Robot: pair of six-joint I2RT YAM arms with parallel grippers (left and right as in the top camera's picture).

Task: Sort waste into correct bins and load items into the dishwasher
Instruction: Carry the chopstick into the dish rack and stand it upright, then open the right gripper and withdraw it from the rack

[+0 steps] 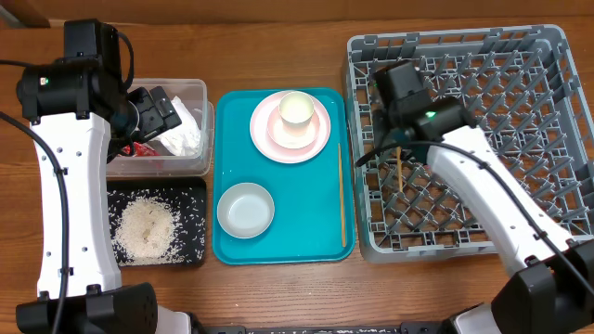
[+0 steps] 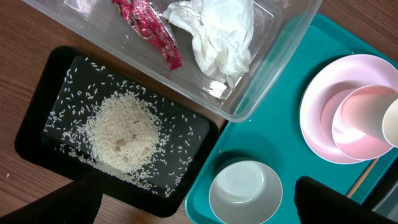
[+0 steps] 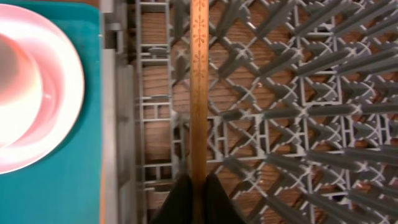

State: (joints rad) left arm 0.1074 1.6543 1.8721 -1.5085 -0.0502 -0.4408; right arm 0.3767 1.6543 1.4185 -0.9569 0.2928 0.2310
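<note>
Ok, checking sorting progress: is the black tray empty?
Not empty: the black tray holds a pile of white rice, some scattered around it.

Teal tray (image 1: 297, 213) on wooden table (image 1: 278, 46)

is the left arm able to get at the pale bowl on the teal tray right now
Probably yes. The left gripper hangs open over the clear tub, right beside the teal tray. The pale bowl sits alone and empty on the tray's near half, with nothing on top of it.
</note>
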